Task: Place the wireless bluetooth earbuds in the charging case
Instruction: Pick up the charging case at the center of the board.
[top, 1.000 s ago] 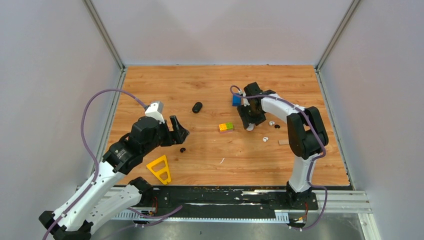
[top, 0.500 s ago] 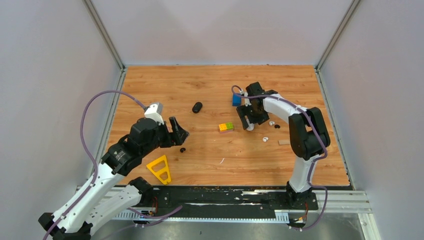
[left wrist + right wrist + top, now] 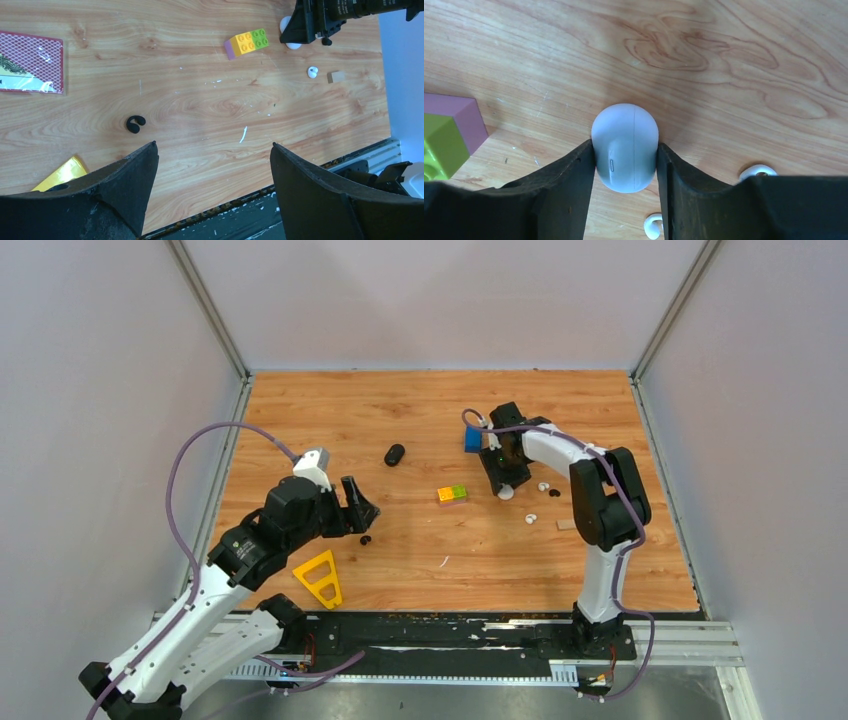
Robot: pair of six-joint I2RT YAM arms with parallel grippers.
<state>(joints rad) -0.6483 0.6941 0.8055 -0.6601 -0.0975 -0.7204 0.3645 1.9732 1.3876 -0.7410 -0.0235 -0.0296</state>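
Note:
A white, closed charging case (image 3: pixel 625 147) rests on the wooden table, and my right gripper (image 3: pixel 624 145) is shut on it, both fingers pressed against its sides. From above, the case (image 3: pixel 505 492) peeks out under the right gripper (image 3: pixel 500 480). White earbuds (image 3: pixel 758 171) (image 3: pixel 653 225) lie just beside the right finger; in the top view two white buds (image 3: pixel 543 486) (image 3: pixel 531 519) and a black one (image 3: pixel 554 494) show. Another black earbud (image 3: pixel 135 123) lies ahead of my left gripper (image 3: pixel 213 146), which hangs open and empty above the table (image 3: pixel 362 510).
A black oval case (image 3: pixel 394 454) lies mid-table. A yellow-green-purple brick (image 3: pixel 452 493) sits left of the right gripper, and a blue brick (image 3: pixel 473 439) behind it. A yellow triangle (image 3: pixel 320 578) is near the left arm and a small tan block (image 3: pixel 566 524) at right. A red-netted packet (image 3: pixel 30 62) lies at left.
The right gripper widened, dropped around the white case and closed on it. The left arm shifted only slightly, its jaws still wide.

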